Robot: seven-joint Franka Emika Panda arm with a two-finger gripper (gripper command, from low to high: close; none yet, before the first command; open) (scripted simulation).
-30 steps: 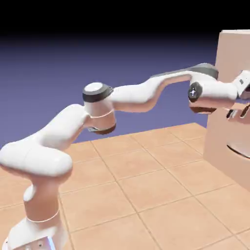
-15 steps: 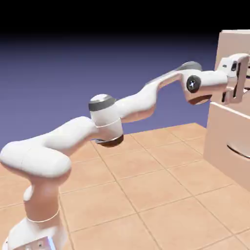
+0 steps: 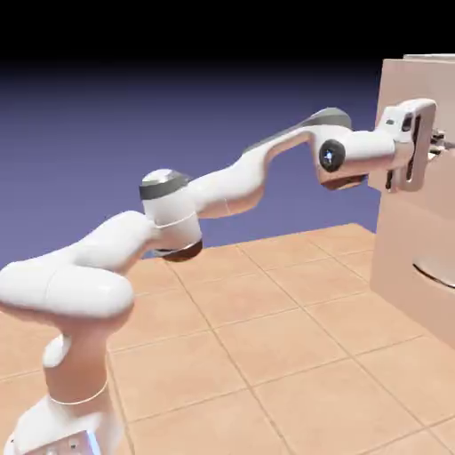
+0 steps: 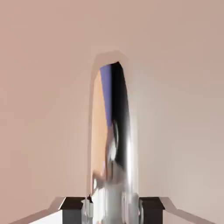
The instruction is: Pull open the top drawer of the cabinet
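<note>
The pale beige-pink cabinet (image 3: 404, 298) stands at the exterior view's right edge. My gripper (image 3: 430, 149) is pressed against the top drawer (image 3: 442, 89), and the white hand hides most of its handle. In the hand view the handle (image 4: 111, 140) is a shiny, mirror-like bar running up the middle of the drawer front (image 4: 43, 87). My gripper (image 4: 112, 208) is shut on the handle, with a grey fingertip (image 4: 73, 204) tight against each side. The top drawer's left edge stands slightly out from the cabinet front below it.
The lower drawer front with its curved handle (image 3: 435, 271) sits beneath my hand. The arm stretches from the lower left across a tan tiled floor (image 3: 267, 347). A blue-violet backdrop lies behind.
The hand moved in to the top handle and turned. The jaws went from open to shut on the handle. The arm drew back left and the drawer edge followed.
</note>
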